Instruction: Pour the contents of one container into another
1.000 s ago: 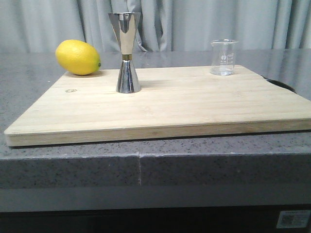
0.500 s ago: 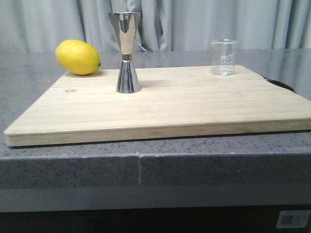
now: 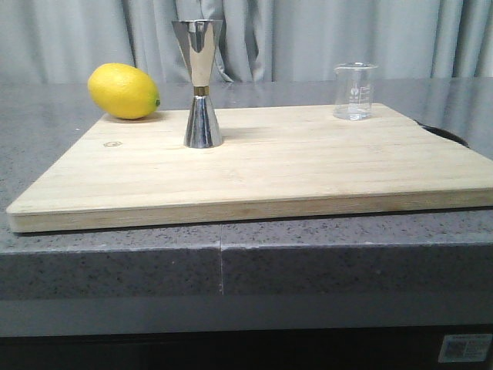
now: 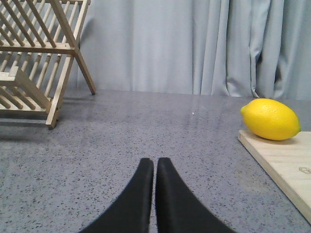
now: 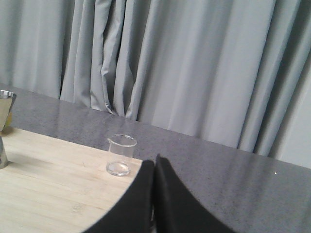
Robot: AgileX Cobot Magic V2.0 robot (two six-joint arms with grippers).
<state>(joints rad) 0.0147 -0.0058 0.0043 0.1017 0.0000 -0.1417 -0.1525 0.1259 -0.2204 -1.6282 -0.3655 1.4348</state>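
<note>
A small clear glass beaker [image 3: 355, 91] stands upright at the back right of the wooden cutting board [image 3: 262, 169]. The tall steel jigger [image 3: 202, 83] with a gold waist band stands upright on the board's back left part. Neither arm shows in the front view. My right gripper [image 5: 154, 162] is shut and empty, hovering apart from the beaker [image 5: 120, 155], with the jigger's edge [image 5: 5, 127] far off. My left gripper [image 4: 155, 161] is shut and empty over bare countertop, off the board's left side.
A yellow lemon [image 3: 123, 91] lies at the board's back left corner, also the lemon [image 4: 270, 119] in the left wrist view. A wooden dish rack [image 4: 36, 58] stands on the grey counter [image 3: 115, 254] further left. Grey curtains hang behind.
</note>
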